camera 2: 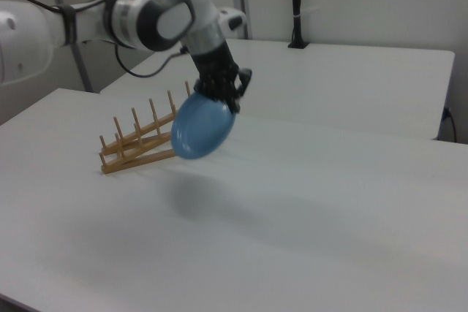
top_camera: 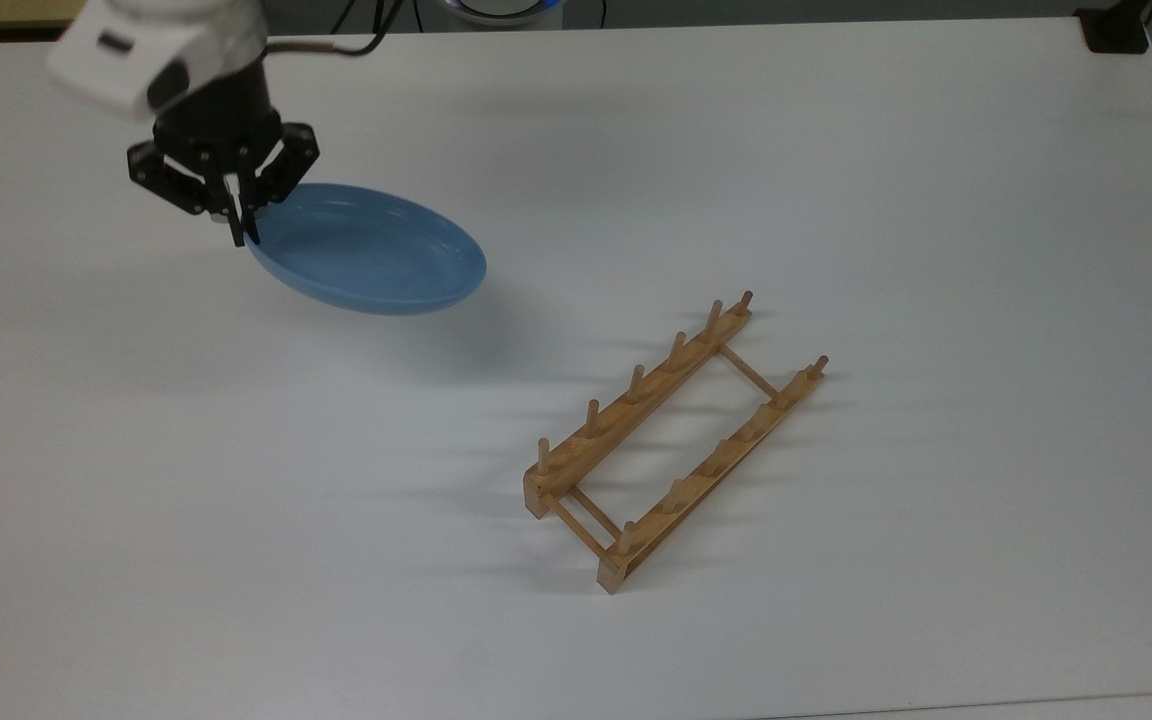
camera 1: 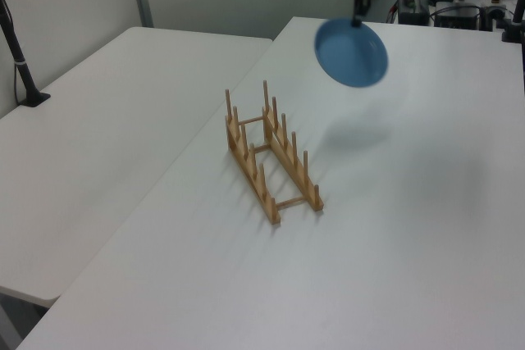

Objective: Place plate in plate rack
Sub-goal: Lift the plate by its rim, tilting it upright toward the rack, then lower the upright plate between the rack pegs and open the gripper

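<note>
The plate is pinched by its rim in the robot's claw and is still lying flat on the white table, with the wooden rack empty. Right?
Not quite. The plate is off the table, hanging tilted from the gripper, as the right view shows. The plate rack is empty.

**Materials and finishes**

The plate [top_camera: 376,255] looks like smooth light-blue plastic or glazed ware, glossy inside with soft highlights; its underside [camera 2: 201,129] reads matt. The plate rack [top_camera: 671,440] is light-brown wood, 2 rails with 6 pegs each, dull finish. The table [top_camera: 836,180] is smooth matt white. The gripper [top_camera: 239,238] is black and matt.
</note>
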Controlling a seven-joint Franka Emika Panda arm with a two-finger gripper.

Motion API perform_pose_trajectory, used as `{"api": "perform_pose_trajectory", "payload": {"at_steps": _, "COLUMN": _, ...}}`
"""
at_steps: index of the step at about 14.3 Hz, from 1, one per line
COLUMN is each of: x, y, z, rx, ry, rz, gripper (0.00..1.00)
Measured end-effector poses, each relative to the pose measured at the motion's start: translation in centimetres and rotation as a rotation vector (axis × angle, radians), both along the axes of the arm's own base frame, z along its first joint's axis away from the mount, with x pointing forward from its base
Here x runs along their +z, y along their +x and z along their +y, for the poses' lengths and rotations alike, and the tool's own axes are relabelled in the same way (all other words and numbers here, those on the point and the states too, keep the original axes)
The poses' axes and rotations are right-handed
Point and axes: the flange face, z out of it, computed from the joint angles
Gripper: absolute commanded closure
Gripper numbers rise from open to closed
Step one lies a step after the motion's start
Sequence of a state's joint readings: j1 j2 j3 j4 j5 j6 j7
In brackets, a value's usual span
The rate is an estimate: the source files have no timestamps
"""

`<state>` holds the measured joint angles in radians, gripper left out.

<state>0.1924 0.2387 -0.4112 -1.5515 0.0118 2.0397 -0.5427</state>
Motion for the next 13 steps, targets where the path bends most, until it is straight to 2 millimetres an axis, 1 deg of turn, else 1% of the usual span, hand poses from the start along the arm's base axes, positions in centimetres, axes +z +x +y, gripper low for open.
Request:
{"api": "perform_pose_trajectory", "payload": {"at_steps": 1, "x": 1.4, "y": 0.3, "z": 1.5, "rx": -0.012, "ry": -0.023, "rz": -0.061, "gripper": 1.00}}
{"api": "perform_pose_trajectory", "payload": {"at_steps": 2, "x": 2.5, "y": 0.7, "z": 3.1, "rx": -0.026, "ry": -0.048, "rz": -0.112, "gripper": 1.00}}
{"api": "perform_pose_trajectory", "payload": {"at_steps": 5, "x": 4.2, "y": 1.5, "z": 8.7, "rx": -0.094, "ry": -0.147, "rz": -0.215, "gripper": 1.00}}
{"api": "perform_pose_trajectory", "payload": {"at_steps": 9, "x": 4.8, "y": 1.5, "z": 16.7, "rx": -0.195, "ry": -0.269, "rz": -0.347, "gripper": 1.00}}
{"api": "perform_pose_trajectory", "payload": {"at_steps": 10, "x": 4.9, "y": 1.4, "z": 19.7, "rx": -0.214, "ry": -0.283, "rz": -0.397, "gripper": 1.00}}
{"api": "perform_pose_trajectory", "payload": {"at_steps": 12, "x": 4.6, "y": 1.2, "z": 22.5, "rx": -0.218, "ry": -0.294, "rz": -0.434, "gripper": 1.00}}
{"api": "perform_pose_trajectory", "payload": {"at_steps": 13, "x": 4.1, "y": 1.3, "z": 23.6, "rx": -0.217, "ry": -0.302, "rz": -0.442, "gripper": 1.00}}
